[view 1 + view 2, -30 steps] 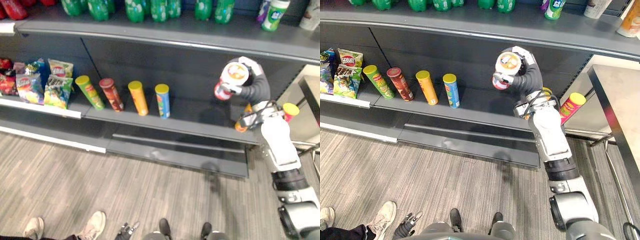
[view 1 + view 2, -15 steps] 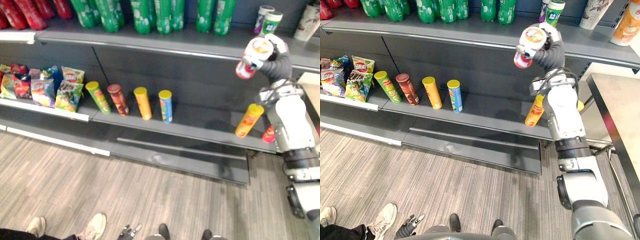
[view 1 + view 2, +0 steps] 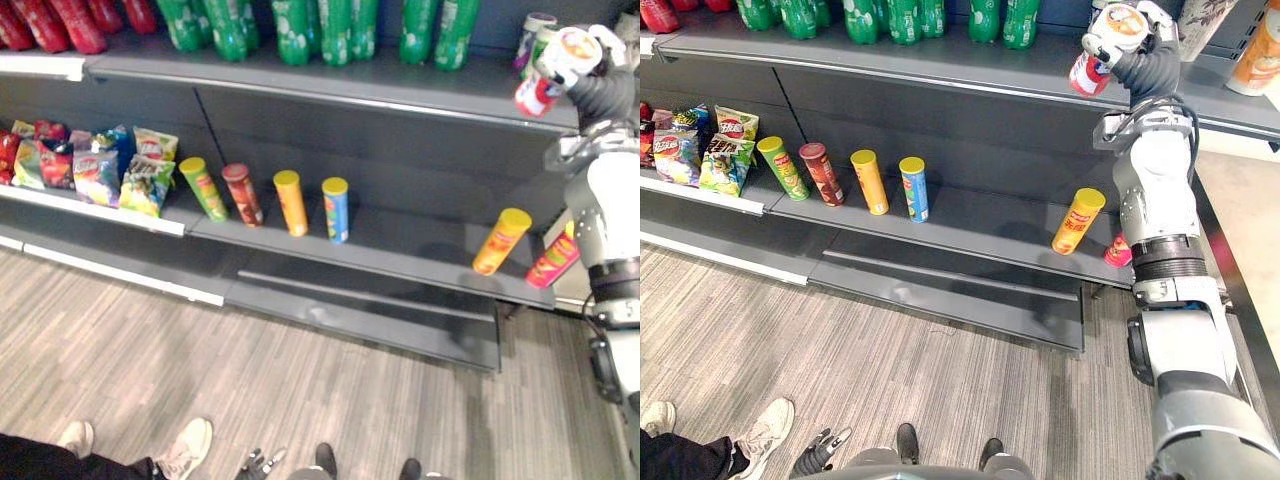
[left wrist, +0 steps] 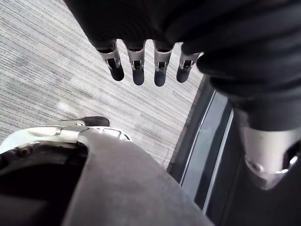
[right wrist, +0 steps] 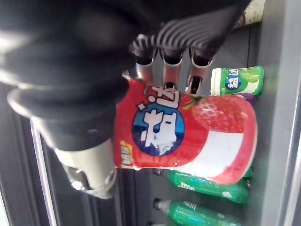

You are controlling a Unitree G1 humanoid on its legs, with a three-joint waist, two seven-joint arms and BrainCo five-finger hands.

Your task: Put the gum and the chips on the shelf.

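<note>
Right wrist view shows the right hand (image 5: 70, 61) gripping the glossy red gum tub (image 5: 183, 136), fingers (image 5: 143, 63) curled over its round side, just beside a green tub (image 5: 236, 81). Right eye view places it level with the upper shelf (image 3: 940, 65). Left hand (image 4: 136, 28) hangs loosely open above the striped floor (image 4: 47, 70).

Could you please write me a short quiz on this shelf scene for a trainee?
1. What does the right hand hold? A: a green soda bottle; B: a red-and-white plastic gum bottle; C: a bag of chips.
2. True or false: the left hand is curled round a soda bottle.
3. Fill in: on the lower grey metal shelf, the yellow cylindrical chip can is just to the ___ of the blue cylindrical chip can.
Key: 1 B; 2 false, its fingers are straight and hold nothing; 3 left.
</note>
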